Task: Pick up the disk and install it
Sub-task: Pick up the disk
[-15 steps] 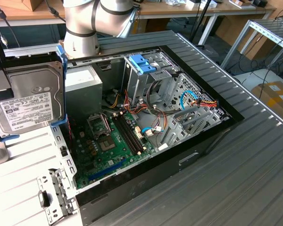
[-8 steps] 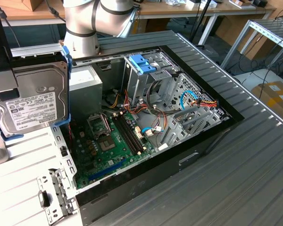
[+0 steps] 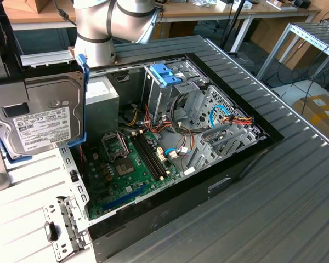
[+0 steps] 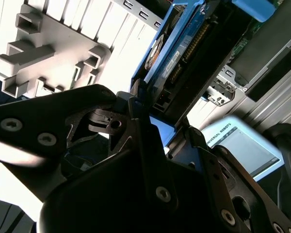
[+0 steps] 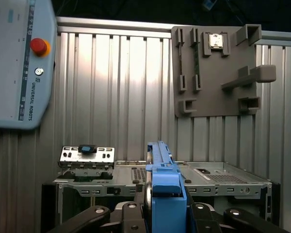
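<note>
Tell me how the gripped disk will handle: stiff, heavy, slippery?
The disk looks like a rigid metal block, so probably stiff and heavy for its size. The gripper clamps its broad flat faces, so it might slip if jolted.

A robotics lab: open computer case point(image 3: 170, 219) on ribbed metal table point(image 3: 296, 208), wooden workbenches point(image 3: 208, 11) behind

Held disk point(image 3: 41, 115) hangs clear of computer case point(image 3: 181, 205); cable tangle point(image 3: 172, 130) crowds floor beside drive cage point(image 3: 156, 97).
</note>
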